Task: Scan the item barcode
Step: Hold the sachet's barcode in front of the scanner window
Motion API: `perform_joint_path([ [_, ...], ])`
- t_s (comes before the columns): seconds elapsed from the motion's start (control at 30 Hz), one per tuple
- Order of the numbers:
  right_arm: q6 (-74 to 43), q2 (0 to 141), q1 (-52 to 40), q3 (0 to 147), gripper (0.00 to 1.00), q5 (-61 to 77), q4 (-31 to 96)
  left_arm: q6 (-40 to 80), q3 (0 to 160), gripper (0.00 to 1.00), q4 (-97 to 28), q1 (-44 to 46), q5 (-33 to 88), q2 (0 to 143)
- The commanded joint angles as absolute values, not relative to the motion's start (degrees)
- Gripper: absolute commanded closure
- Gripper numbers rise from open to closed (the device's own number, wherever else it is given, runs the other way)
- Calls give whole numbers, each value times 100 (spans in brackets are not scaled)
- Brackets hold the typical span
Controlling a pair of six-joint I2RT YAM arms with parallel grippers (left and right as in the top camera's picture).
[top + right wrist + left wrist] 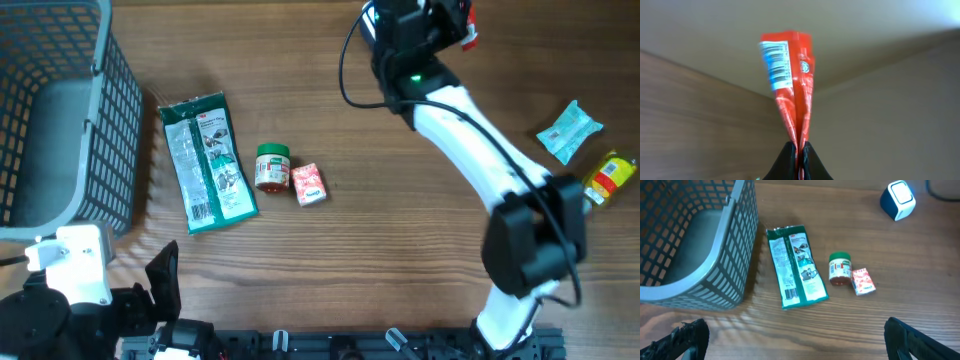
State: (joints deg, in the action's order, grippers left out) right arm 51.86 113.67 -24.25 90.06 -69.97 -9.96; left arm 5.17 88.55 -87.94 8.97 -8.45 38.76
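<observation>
My right gripper (800,146) is shut on the lower end of a folded red packet (790,85), held up off the table. A white barcode label (776,65) faces left near the packet's top. In the overhead view that gripper (440,18) is at the far edge, with a bit of the red packet (468,40) sticking out to its right. A blue and white device (897,200) stands at the far side in the left wrist view. My left gripper (797,347) stands wide open high over bare wood near the front left, with nothing between its fingers.
A grey mesh basket (110,130) fills the far left. Beside it lie a green pouch (207,160), a small green-lidded jar (272,167) and a little red-and-white box (309,185). A teal packet (569,130) and a yellow bottle (610,178) lie at the right edge.
</observation>
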Motion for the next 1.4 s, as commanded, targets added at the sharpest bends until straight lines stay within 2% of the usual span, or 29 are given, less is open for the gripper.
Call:
perform_joint_path([
  [0.0,7804,12075,-2576,9063,96,-7607,-2139,449,8862,0,-8779,878,-814,3872],
  [0.1,8770,12558,-2661,9063,96,-7559,-2759,449,8862,0,-8779,878,-816,3872],
  [0.27,8901,13166,-2786,9063,96,-7516,-2877,449,8862,0,-8779,878,-814,3872],
  [0.5,9760,13714,-2808,9063,96,-7675,-2941,449,8862,0,-8779,878,-816,3872],
  [0.8,10672,13933,-2893,9067,96,-7596,-3616,449,8862,0,-8779,878,-814,3872],
  [1.37,11410,13985,-2805,9306,96,-7500,-3942,449,8862,0,-8779,878,-816,3872],
])
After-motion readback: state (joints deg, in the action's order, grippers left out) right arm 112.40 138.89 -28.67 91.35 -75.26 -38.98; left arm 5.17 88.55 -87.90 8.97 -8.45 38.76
